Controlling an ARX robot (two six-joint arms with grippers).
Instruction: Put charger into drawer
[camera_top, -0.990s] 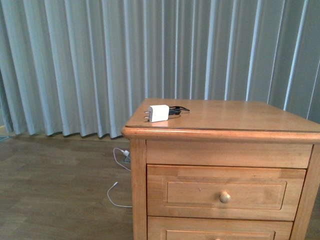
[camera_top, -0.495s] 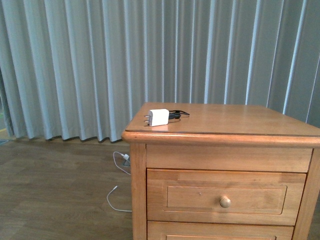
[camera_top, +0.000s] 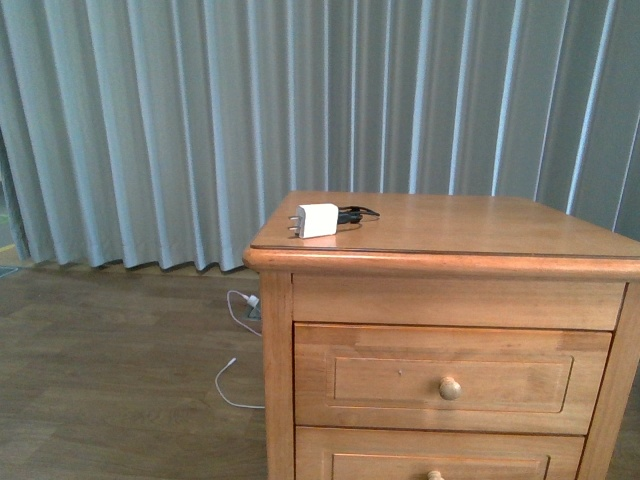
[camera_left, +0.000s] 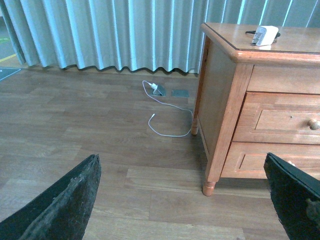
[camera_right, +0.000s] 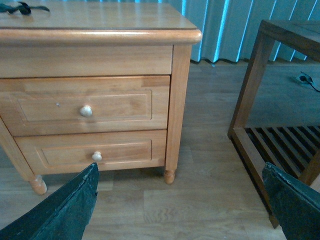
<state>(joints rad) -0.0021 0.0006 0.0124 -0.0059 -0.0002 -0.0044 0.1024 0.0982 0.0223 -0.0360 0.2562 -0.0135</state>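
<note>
resting on glossy nightstand (camera_top: 480, 235), boxy white charger (camera_top: 318, 220); drawer (camera_top: 380, 380) shut.

My front camera looks down at the nightstand (camera_top: 450, 290) from close by, square to its front, with the curtain (camera_top: 150, 130) behind. My left wrist camera stands farther back, off the nightstand's left front corner, tilted down over the floor (camera_left: 75, 125). My right wrist camera faces both drawer fronts from nearer, tilted down, and also takes in a slatted table (camera_right: 280, 100) to the right. All three views share the upper drawer (camera_top: 450, 378); the charger (camera_top: 318, 220) shows only in the front and left wrist views
</note>
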